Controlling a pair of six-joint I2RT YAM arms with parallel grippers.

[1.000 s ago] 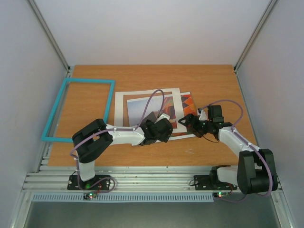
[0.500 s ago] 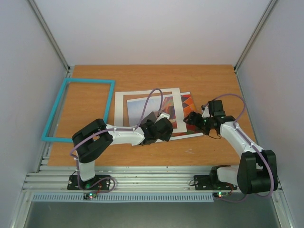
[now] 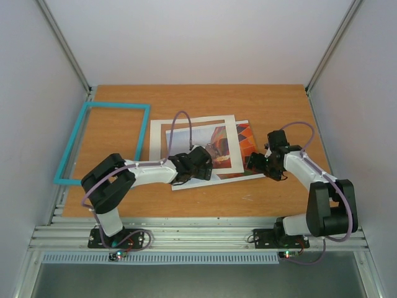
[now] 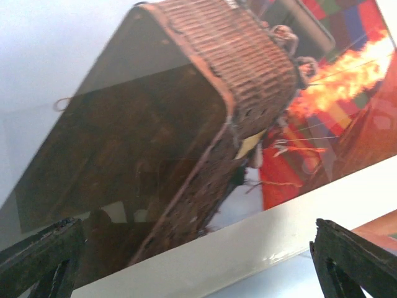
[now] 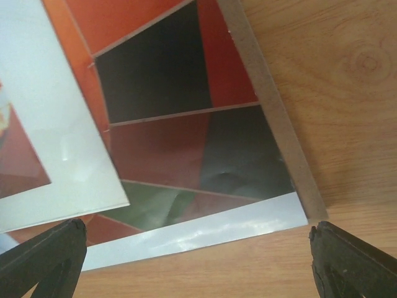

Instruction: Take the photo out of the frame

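**Finding 1, change.** Over the last second the left gripper draws back toward 9 o'clock, off the middle of the stack. This uncovers the balloon picture in the window of the white mat. The right gripper shifts a little toward 3 o'clock and its jaws spread to full width.

**Finding 2, hands.** Both grippers stand wide open and hold nothing. The left wrist view shows its fingers apart over the printed basket and the mat's white border. The right wrist view shows its fingers apart over the stack's 4 o'clock corner.

**Finding 3, task items.** The frame lies at 10 o'clock on the table, right beside the stack. The photo lies flat at table centre, partly under the mat. Its orange and dark panels stick out at the 3 o'clock side, over the backing board.

**Assessment.** The photo is already out of the frame. The withdrawal and release suggest the work is ending, or at most that the print is yet to be separated from the mat and board.
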